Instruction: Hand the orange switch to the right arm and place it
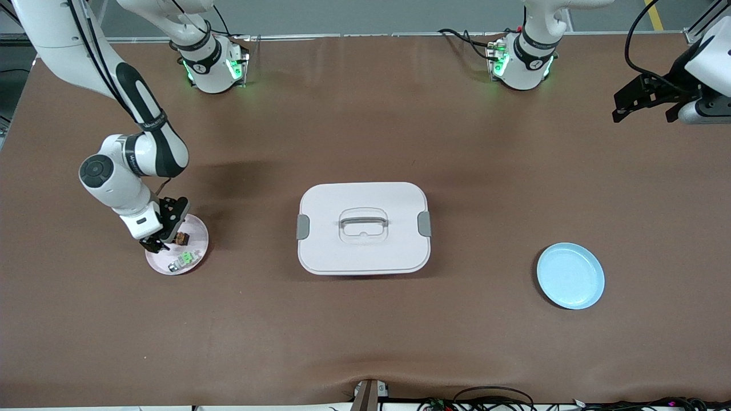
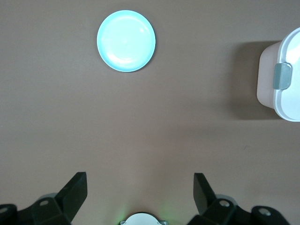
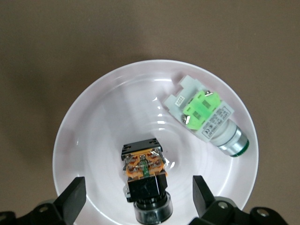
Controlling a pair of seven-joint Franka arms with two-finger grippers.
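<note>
The orange switch (image 1: pixel 182 238) is a small black block with an orange face. It lies in a pale pink plate (image 1: pixel 198 231) toward the right arm's end of the table. My right gripper (image 1: pixel 161 238) hangs low over that plate. In the right wrist view the gripper (image 3: pixel 139 199) is open, its fingers (image 3: pixel 70 199) apart on either side of the orange switch (image 3: pixel 144 176) and not touching it. My left gripper (image 1: pixel 642 111) is open and empty, held high over the left arm's end of the table; it also shows in the left wrist view (image 2: pixel 140 192), and that arm waits.
A silver-white part with a green face (image 1: pixel 181 262) lies in the same plate, nearer the front camera than the orange switch (image 3: pixel 206 117). A white lidded container (image 1: pixel 363 228) stands mid-table. An empty light blue plate (image 1: pixel 570 275) lies toward the left arm's end.
</note>
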